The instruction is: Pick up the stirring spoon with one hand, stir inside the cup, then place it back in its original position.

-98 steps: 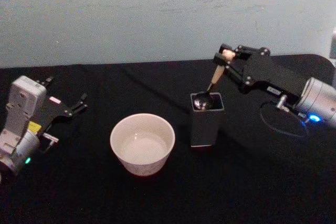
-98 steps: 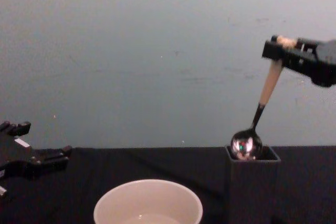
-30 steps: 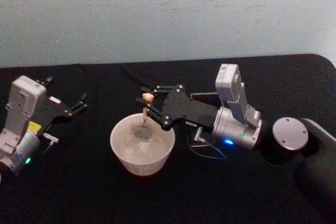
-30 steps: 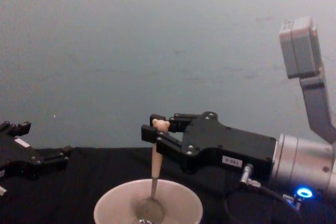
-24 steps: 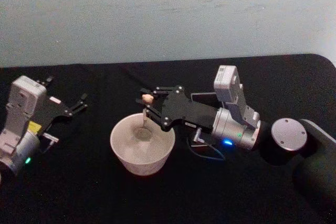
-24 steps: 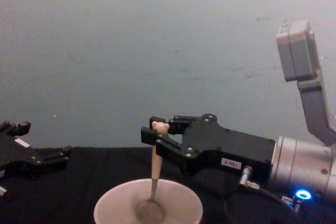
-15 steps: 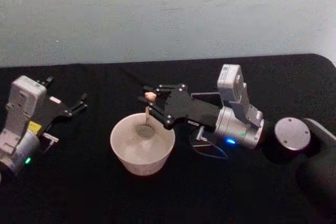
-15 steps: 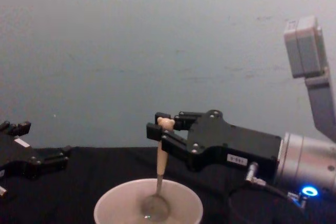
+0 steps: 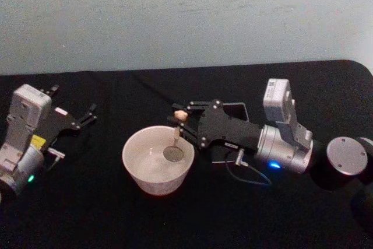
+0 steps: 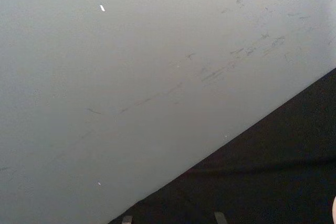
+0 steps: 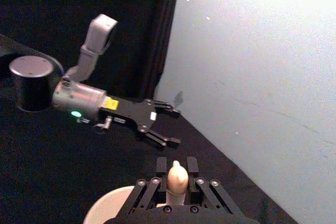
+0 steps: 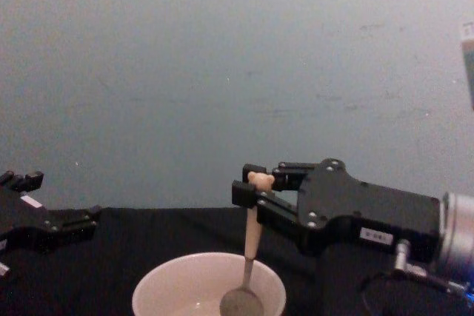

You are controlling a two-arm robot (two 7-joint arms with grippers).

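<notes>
The right gripper (image 9: 179,116) stays clamped on the spoon (image 9: 176,137) just under the bear head. Over the last second it has swept the spoon's bowl from about 12 o'clock in the cup (image 9: 152,186) round to about 2 o'clock, close to the wall. The chest view shows the handle near upright and the bowl low inside the cup. I judge the stirring well under way; the return is still to come. The holder (image 9: 241,109) stands at the cup's 3 o'clock, mostly hidden behind the gripper. The left gripper (image 9: 88,115) sits parked at 10 o'clock, fingers apart.
</notes>
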